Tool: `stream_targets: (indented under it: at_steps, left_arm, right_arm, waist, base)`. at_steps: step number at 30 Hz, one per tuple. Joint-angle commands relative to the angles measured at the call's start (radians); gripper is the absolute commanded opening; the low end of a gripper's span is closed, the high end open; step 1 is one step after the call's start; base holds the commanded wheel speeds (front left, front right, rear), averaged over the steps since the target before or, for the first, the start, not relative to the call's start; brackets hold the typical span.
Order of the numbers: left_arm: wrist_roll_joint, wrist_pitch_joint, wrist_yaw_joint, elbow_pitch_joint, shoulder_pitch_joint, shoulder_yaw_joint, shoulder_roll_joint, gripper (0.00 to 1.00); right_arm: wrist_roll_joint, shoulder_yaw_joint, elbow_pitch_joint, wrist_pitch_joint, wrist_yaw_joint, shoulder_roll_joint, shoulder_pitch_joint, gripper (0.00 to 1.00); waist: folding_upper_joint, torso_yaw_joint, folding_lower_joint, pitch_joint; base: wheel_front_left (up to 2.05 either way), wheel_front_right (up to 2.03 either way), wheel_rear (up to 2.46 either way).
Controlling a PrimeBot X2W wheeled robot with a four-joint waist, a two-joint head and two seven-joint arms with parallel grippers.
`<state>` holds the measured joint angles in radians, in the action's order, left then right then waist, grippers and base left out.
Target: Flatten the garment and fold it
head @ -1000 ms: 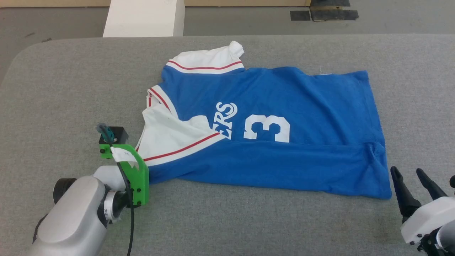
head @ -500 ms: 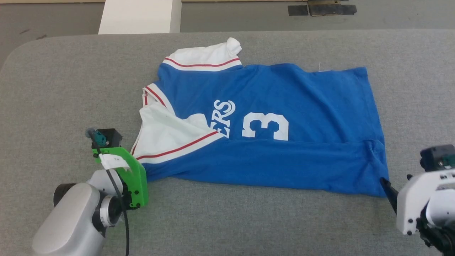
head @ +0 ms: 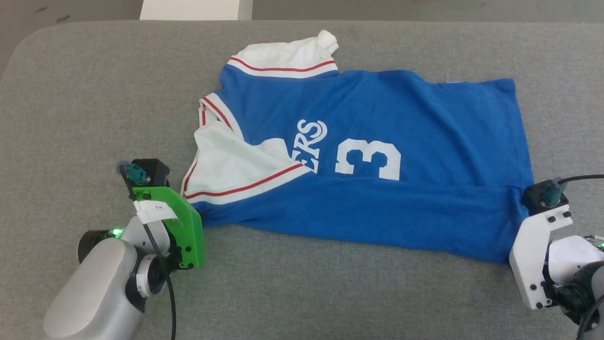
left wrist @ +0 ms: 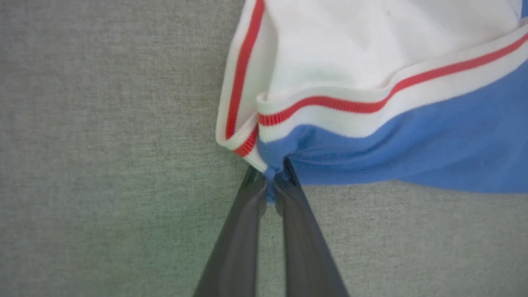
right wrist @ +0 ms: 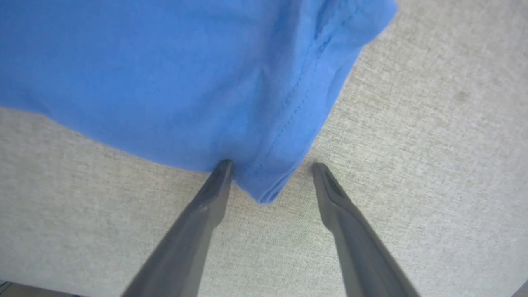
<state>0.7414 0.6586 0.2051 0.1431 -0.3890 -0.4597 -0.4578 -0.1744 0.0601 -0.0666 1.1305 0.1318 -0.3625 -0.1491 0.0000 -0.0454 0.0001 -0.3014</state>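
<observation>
So garment (head: pixel 368 141) long axis runs 9-to-3; left gripper (left wrist: pixel 270 170) pinches its 9 o'clock near corner; right gripper (right wrist: pixel 271 165) spread wide, 3 o'clock corner at 12, between its tips.

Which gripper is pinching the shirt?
The left gripper: it is shut on the garment at its red-striped corner. The right gripper is open, straddling a plain blue corner.

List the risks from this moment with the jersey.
The left gripper pinches only the corner tip of the jersey; a pull may slip it free.
The right gripper stands open astride the other corner; closing may catch one layer only.
The white sleeve lies creased over the lettering; folding now would trap it.
</observation>
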Motion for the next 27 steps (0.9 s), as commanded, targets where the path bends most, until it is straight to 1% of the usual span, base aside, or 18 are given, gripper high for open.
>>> stream_targets:
  at_steps: [1, 2, 3, 4, 5, 9, 16, 21, 27]
  left_arm:
    - [0.01, -0.005, 0.004, 0.004, 0.009, -0.001, 0.008, 0.0]
    - [0.011, -0.008, 0.004, 0.004, 0.011, 0.0, 0.008, 0.0]
    - [0.016, -0.013, 0.003, 0.004, 0.014, 0.003, 0.01, 0.0]
    - [0.018, -0.016, 0.002, 0.005, 0.016, 0.004, 0.011, 0.0]
    - [0.02, -0.02, 0.002, 0.007, 0.02, 0.006, 0.012, 0.0]
    - [0.034, -0.04, 0.002, 0.011, 0.037, 0.019, 0.014, 0.0]
    - [0.067, -0.082, 0.017, -0.033, 0.089, 0.077, -0.01, 0.0]
    - [0.08, -0.096, 0.058, -0.122, 0.171, 0.121, -0.047, 0.0]
    - [0.099, -0.082, 0.115, -0.228, 0.299, 0.15, -0.081, 0.0]
  right_arm:
    - [-0.014, 0.019, 0.025, 0.01, -0.001, 0.005, -0.004, 1.0]
    - [-0.018, 0.028, 0.029, 0.012, -0.001, -0.002, -0.005, 1.0]
    - [-0.024, 0.029, 0.036, 0.015, -0.001, -0.005, -0.007, 0.91]
    - [-0.032, 0.027, 0.041, 0.015, -0.001, -0.006, -0.009, 0.27]
    - [-0.039, 0.028, 0.043, 0.009, -0.001, -0.01, -0.011, 0.0]
    - [-0.063, 0.004, 0.052, -0.02, -0.001, -0.019, -0.023, 0.0]
    - [-0.113, -0.065, 0.028, -0.069, -0.001, 0.0, -0.021, 0.0]
    - [-0.148, -0.091, -0.002, -0.073, -0.001, -0.015, 0.013, 0.0]
    - [-0.163, -0.125, -0.021, -0.062, -0.001, -0.027, 0.075, 0.0]
  waist:
    - [0.0, -0.006, -0.0001, -0.007]
    - [0.0, -0.007, -0.0001, -0.008]
    - [0.0, -0.007, -0.0001, -0.008]
    - [0.0, -0.007, -0.0001, -0.007]
    - [0.0, -0.007, -0.0001, -0.004]
    - [0.0, -0.003, -0.0001, 0.016]
    - [0.0, 0.009, -0.0001, 0.082]
    - [0.0, 0.016, -0.0001, 0.148]
    - [0.0, 0.018, -0.0001, 0.175]
  base:
    - [0.0, 0.0, 0.0]
    - [0.0, 0.0, 0.0]
    - [0.0, 0.0, 0.0]
    - [0.0, 0.0, 0.0]
    - [0.0, 0.0, 0.0]
    - [0.0, 0.0, 0.0]
    - [0.0, 0.0, 0.0]
    - [0.0, 0.0, 0.0]
    - [0.0, 0.0, 0.0]
